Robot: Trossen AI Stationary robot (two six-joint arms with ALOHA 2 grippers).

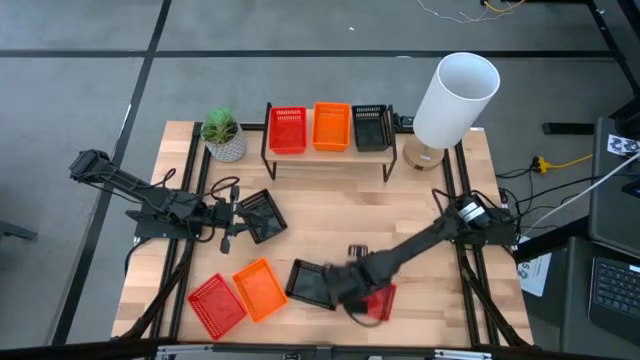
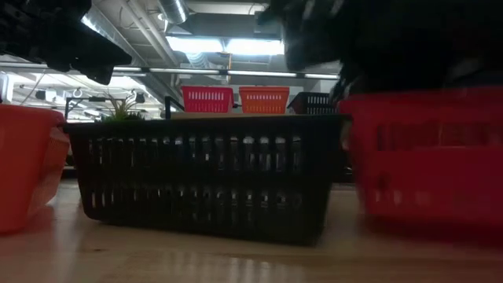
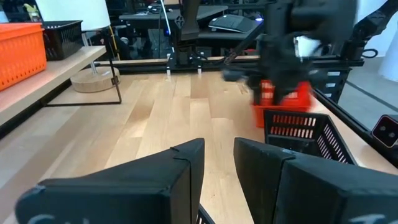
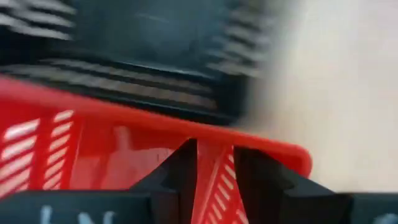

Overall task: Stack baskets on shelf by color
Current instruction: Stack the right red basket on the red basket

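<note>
High view: unlabelled red basket (image 1: 383,303).

Potted green plant (image 1: 223,133) and white-shaded lamp (image 1: 452,101) at the table's (image 1: 420,215) far corners.

3 baskets (image 1: 330,128) sit side by side on the shelf (image 1: 330,160).

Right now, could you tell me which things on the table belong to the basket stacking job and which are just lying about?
Part of the job: shelf; red, orange and black baskets on it; loose baskets: black, red, orange, black, red.

Lying about: potted plant; white lamp.
</note>
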